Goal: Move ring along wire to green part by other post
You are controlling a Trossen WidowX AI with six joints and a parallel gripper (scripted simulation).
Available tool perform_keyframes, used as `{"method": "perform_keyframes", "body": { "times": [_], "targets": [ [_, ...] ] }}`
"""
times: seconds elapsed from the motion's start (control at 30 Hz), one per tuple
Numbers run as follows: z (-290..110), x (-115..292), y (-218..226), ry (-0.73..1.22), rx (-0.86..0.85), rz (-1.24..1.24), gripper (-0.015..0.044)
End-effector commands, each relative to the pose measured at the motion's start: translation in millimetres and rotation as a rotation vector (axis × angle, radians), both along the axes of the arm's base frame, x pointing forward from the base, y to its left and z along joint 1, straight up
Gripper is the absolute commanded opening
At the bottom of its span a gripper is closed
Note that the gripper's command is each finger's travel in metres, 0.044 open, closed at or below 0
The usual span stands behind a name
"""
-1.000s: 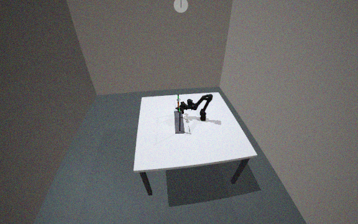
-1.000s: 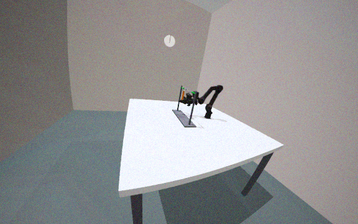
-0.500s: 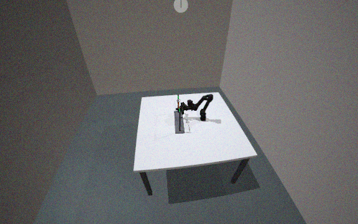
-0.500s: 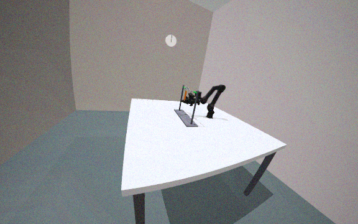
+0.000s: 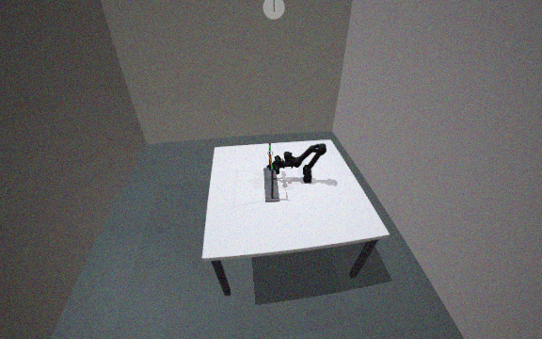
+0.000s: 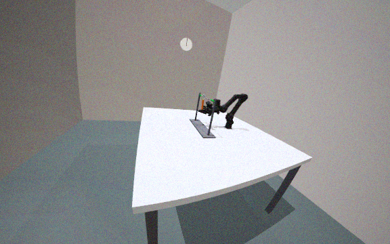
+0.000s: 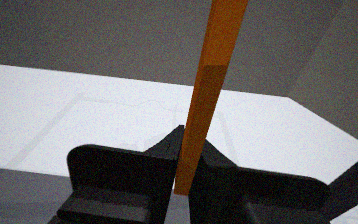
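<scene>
My gripper [image 7: 185,130] [image 5: 276,164] [image 6: 206,108] is shut on the orange handle [image 7: 207,95] [image 6: 202,102], which stands up between the fingers and runs out of the top of the wrist view. The ring itself is out of the wrist view and too small to make out in the top and exterior views. The wire stand has a grey base [image 5: 271,188] [image 6: 202,129] and two dark posts [image 6: 196,108] [image 6: 211,118] with green wire parts [image 6: 200,95] [image 5: 270,150] at their tops. The handle hangs between the posts, nearer the far one. The thin grey wire is too fine to see.
The stand and the arm's base [image 5: 307,178] [image 6: 229,125] are on a white table [image 5: 299,221] [image 6: 188,163]. A dark post edge [image 7: 355,182] shows at the right of the wrist view. A round wall clock [image 5: 273,8] [image 6: 186,44] hangs behind.
</scene>
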State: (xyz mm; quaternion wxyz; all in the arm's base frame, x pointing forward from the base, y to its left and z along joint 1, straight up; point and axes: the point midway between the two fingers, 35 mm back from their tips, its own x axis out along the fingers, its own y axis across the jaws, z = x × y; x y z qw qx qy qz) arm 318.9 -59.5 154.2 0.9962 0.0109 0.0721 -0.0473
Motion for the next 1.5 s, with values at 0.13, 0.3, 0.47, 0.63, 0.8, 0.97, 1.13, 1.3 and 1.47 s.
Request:
{"method": "perform_keyframes", "body": {
  "times": [0.13, 0.3, 0.47, 0.63, 0.8, 0.97, 1.13, 1.3, 1.47],
  "targets": [
    [7, -10, 12, 0.080, 0.042, -0.029, -0.0150],
    [9, -18, 24, 0.156, 0.098, -0.059, -0.0150],
    [12, -25, 39, 0.230, 0.175, -0.098, -0.0150],
    [17, -31, 57, 0.303, 0.277, -0.142, -0.0150],
    [26, -35, 75, 0.368, 0.387, -0.183, -0.0150],
    [37, -38, 92, 0.428, 0.493, -0.216, -0.0150],
    [49, -40, 106, 0.488, 0.588, -0.238, -0.0150],
    [59, -38, 117, 0.518, 0.656, -0.265, -0.0150],
    [61, -37, 119, 0.524, 0.635, -0.265, -0.0150]
  ]
}}
